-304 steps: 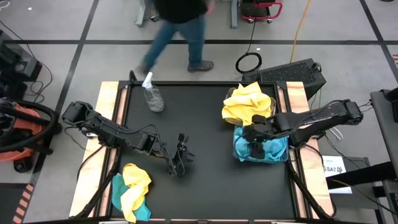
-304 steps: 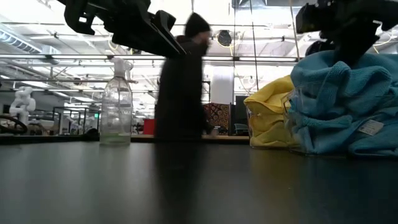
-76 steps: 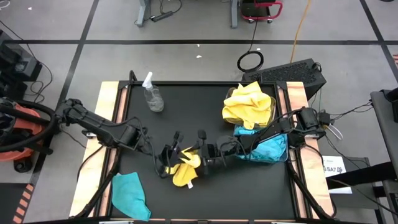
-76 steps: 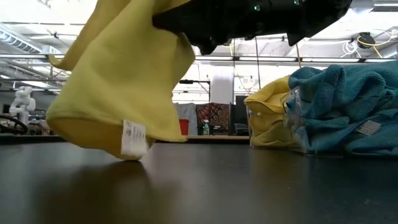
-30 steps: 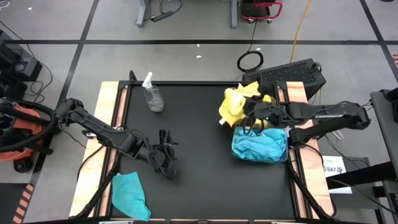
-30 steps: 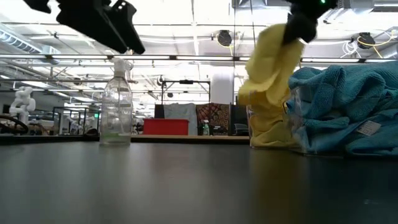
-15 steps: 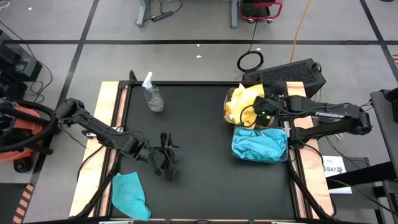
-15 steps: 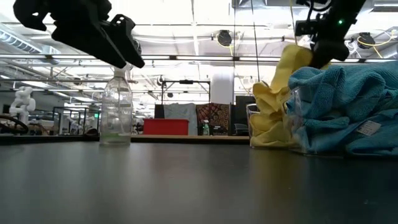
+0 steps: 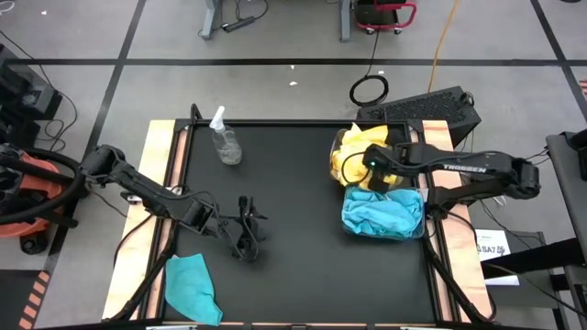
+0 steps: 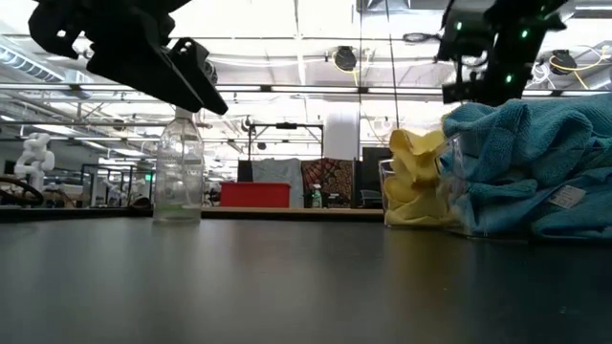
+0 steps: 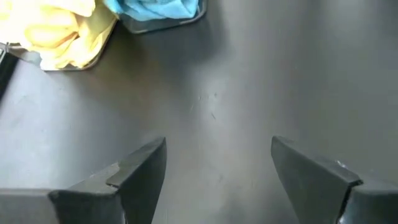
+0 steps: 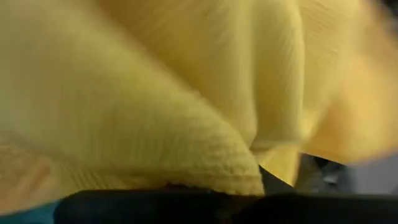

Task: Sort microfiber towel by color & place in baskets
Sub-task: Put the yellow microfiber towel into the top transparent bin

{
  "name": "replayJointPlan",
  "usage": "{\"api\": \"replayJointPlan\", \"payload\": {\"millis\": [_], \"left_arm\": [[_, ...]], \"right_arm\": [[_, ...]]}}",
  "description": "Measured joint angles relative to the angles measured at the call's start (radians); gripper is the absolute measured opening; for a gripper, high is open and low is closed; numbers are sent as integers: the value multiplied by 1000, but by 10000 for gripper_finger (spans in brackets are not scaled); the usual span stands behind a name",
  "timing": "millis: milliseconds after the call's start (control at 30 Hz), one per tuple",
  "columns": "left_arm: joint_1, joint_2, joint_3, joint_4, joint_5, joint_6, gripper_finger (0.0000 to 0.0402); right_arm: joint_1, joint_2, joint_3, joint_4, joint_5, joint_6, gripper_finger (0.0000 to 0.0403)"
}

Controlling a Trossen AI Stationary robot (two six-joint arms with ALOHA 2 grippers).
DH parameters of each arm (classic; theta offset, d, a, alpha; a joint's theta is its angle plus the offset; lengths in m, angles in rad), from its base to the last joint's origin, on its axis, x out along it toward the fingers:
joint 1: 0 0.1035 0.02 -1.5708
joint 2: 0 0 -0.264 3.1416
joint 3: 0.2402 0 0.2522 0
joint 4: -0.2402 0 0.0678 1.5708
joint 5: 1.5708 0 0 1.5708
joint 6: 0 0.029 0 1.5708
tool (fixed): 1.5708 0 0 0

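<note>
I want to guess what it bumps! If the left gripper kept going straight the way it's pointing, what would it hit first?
Probably just the bare black table. The left gripper is open and tilts down at it; the baskets sit farther off to one side.

Two filled baskets sit side by side at the tabletop's right; a bottle stands far left; one towel lies near left.

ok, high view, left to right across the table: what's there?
teal towel → spray bottle → left gripper → right gripper at the yellow towels. The blue-towel basket overlaps those, so it's left unordered.
</note>
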Motion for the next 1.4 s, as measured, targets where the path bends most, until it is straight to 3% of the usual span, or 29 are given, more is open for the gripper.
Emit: {"api": "replayJointPlan", "payload": {"millis": [100, 700, 1167, 1400], "left_arm": [[-2, 0, -19, 38, 2, 0, 295], [-3, 0, -34, 86, 20, 0, 295], [-1, 0, -34, 84, 20, 26, 295], [1, 0, -34, 85, 20, 29, 295]], "right_arm": [[-49, 28, -42, 48, -80, -1, 1], [-224, 212, -48, 76, -269, -50, 11], [-226, 88, 43, -59, -296, -29, 159], [-224, 10, 123, -126, -361, -16, 201]]}}
